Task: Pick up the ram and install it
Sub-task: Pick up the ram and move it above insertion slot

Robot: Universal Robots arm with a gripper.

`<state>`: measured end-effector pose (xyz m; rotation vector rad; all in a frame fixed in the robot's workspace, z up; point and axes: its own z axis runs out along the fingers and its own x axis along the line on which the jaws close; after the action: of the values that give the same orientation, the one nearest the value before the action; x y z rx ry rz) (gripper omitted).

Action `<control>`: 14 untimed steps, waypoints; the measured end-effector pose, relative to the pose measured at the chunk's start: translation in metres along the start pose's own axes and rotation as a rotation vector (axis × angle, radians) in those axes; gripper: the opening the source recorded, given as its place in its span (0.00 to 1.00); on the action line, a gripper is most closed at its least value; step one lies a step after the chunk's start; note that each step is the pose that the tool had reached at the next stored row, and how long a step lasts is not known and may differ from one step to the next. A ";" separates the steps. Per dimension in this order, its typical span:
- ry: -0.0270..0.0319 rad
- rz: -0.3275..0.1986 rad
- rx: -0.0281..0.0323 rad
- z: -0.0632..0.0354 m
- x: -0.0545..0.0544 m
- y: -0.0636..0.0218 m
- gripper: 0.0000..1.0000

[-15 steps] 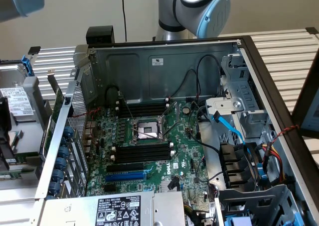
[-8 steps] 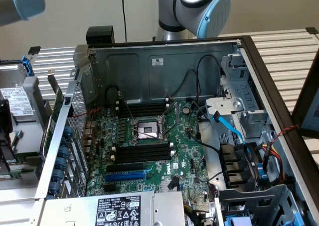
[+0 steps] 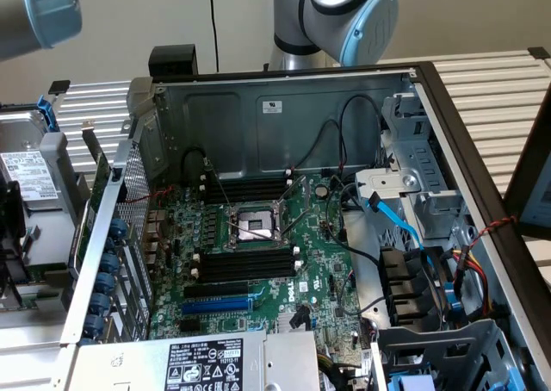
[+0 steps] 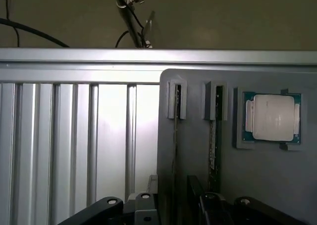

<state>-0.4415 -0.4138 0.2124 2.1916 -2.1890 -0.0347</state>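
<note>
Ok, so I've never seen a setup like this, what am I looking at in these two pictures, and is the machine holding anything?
It's a robot arm working on an open computer case. One picture comes from a camera standing off to the side: it looks into the case at the green main board and its long black memory slots. The other comes from a camera on the arm's wrist. It looks at a grey holder on a slatted metal table. In the holder a thin memory stick stands on edge, beside a square processor chip. The tool is open and holds nothing.
</note>
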 end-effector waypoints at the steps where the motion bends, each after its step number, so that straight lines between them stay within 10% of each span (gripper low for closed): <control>1: -0.0002 0.000 -0.0001 0.0002 0.000 0.0000 0.36; 14: -0.0002 -0.007 0.0086 0.0079 -0.002 0.0007 0.36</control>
<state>-0.4426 -0.4121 0.2046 2.2036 -2.1859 -0.0258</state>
